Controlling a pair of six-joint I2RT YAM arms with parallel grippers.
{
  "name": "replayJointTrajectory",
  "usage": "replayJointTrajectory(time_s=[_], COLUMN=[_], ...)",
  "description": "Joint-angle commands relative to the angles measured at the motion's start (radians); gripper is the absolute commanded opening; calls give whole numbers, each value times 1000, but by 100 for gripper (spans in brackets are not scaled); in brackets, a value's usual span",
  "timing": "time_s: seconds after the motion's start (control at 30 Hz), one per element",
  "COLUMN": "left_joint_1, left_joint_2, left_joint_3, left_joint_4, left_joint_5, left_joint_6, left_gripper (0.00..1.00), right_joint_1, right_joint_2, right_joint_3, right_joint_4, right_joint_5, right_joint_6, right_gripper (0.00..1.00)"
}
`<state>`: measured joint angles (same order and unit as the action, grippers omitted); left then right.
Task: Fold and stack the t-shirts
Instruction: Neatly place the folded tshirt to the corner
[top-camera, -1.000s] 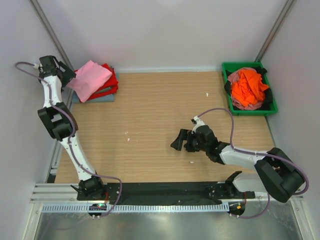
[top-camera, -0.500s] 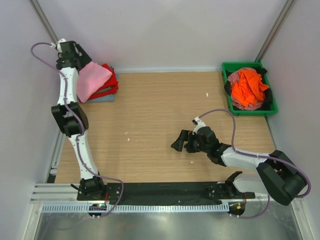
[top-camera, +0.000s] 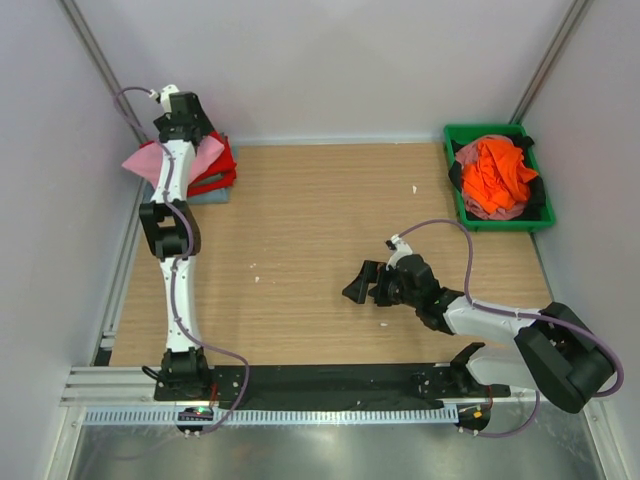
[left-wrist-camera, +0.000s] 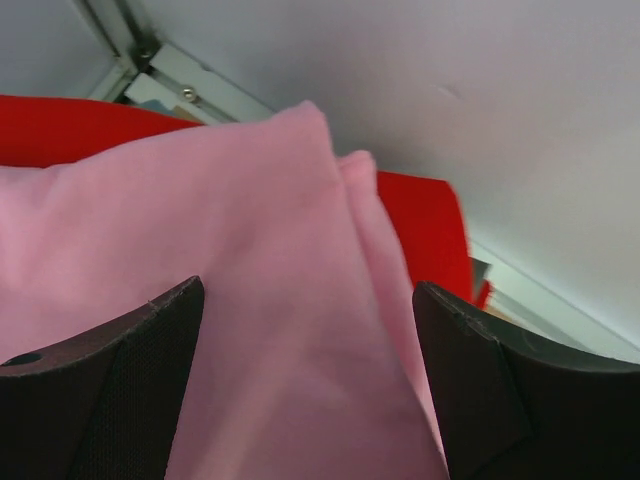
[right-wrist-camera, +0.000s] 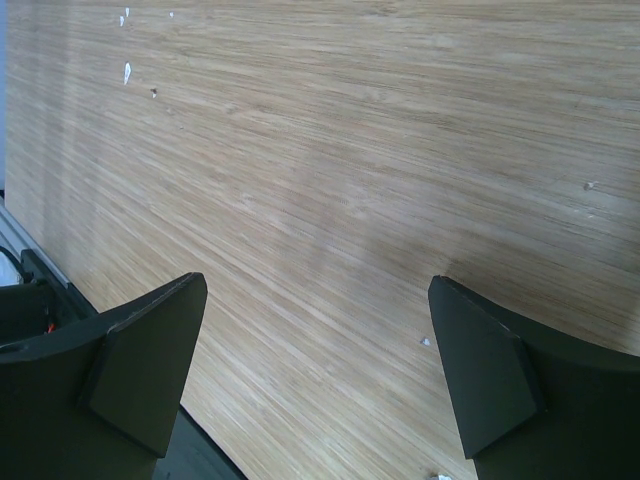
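Note:
A light pink t-shirt lies on top of a folded bright red t-shirt and a grey-blue t-shirt in the far left corner. My left gripper hovers right over this stack. In the left wrist view it is open wide, with the pink t-shirt spread below and between the fingers and the red t-shirt behind. My right gripper is open and empty low over the bare table middle. The orange t-shirt lies crumpled in the bin.
A green plastic bin stands at the far right corner with the orange shirt and darker cloth in it. White walls and metal frame posts close in the left, back and right sides. Small white specks lie on the wooden table.
My left arm swung right from the left wall to over the stack. The pink t-shirt's near corner shifted left past the stack's edge. The right arm barely moved.

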<state>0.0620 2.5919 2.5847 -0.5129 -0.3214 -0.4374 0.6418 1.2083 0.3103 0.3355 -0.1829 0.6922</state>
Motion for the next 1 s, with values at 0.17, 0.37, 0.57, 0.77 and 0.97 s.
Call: replayJointTrajectory(time_s=[0.17,0.37,0.57,0.77,0.97], left_joint_1=[-8,-13,-17,-27,-33], left_joint_2=[20,25,42,45,39], left_joint_3=[60,64,66,64,61], left_joint_4=[119,165,142,140,149], left_joint_5=[-114,-105,-91,-107,-119], left_joint_6=[166,178,170,167,178], left_gripper=[77,44,19,4,58], right_joint_1=[4,4,6,6,6], right_joint_2=[-10,-7,0,-3,-3], right_joint_3=[4,7,12,9,9], right_joint_4=[63,62,60,60,63], right_joint_5=[-1,-1,0,0,0], right_joint_6=[4,6,7,6,7], right_gripper=[100,100,100,100,100])
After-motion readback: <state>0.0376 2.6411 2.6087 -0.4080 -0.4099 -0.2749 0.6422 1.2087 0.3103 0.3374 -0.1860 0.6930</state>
